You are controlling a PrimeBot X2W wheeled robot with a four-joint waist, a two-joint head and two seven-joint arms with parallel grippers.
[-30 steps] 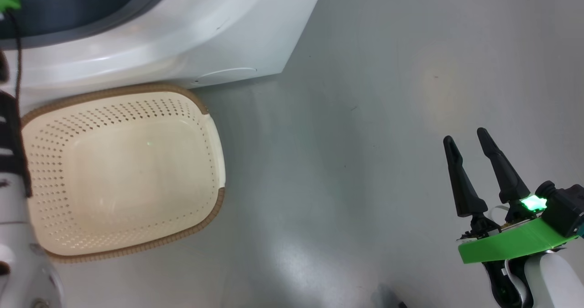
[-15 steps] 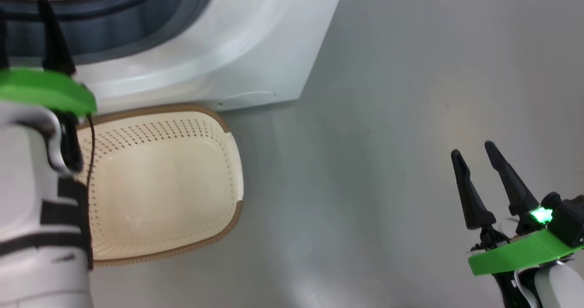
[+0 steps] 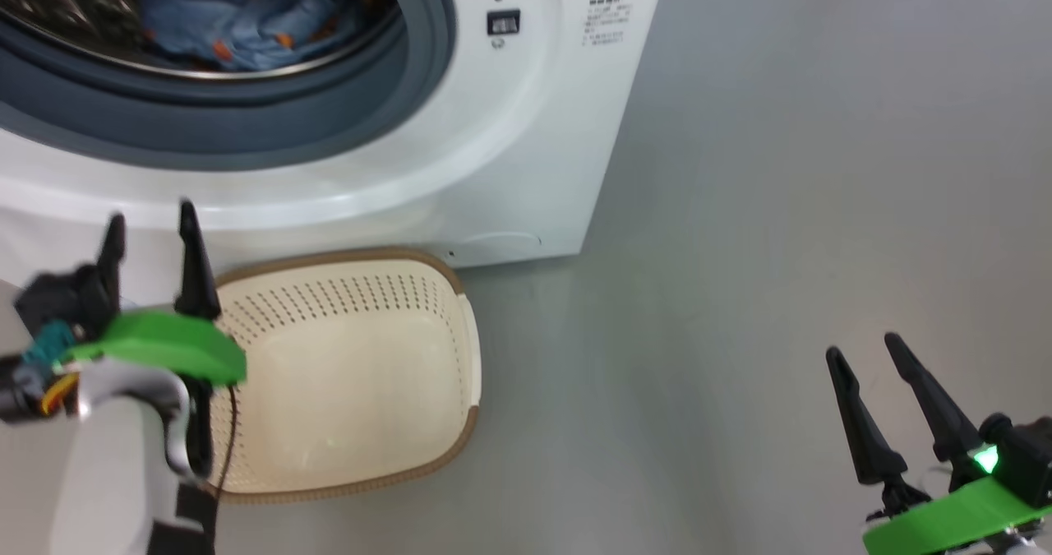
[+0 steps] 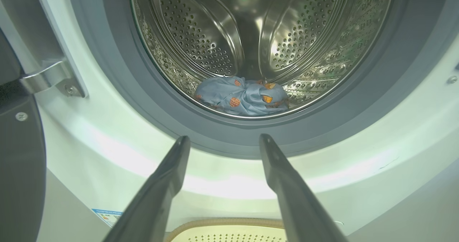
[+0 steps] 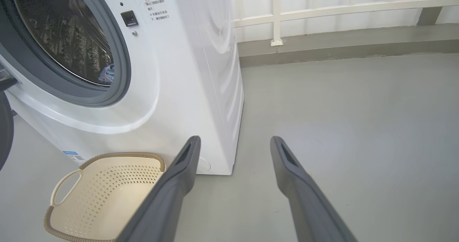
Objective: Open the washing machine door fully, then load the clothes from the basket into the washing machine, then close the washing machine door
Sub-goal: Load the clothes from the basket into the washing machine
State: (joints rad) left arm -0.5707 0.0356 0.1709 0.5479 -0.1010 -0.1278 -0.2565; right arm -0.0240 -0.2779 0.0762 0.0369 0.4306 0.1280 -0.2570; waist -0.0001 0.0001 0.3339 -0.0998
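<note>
Cream basket [image 3: 353, 390] on grey floor [image 3: 781, 210] by washing machine [image 3: 509, 152]; white railing [image 5: 322, 9] bkgd.

Printed label [image 5: 153, 1] on washing machine [image 5: 186, 73], too small to read, blue sticker [image 4: 107, 215] likewise

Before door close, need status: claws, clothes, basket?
Left claw open, empty, facing drum. Right claw open, empty, over floor. Clothes in drum, basket empty. Washing machine door open; no cloth on the ring.

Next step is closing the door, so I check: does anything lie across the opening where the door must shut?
Nothing visible does. The clothes lie inside the drum, behind the grey ring; the basket sits on the floor below. Only the open left gripper hovers before the washing machine.
</note>
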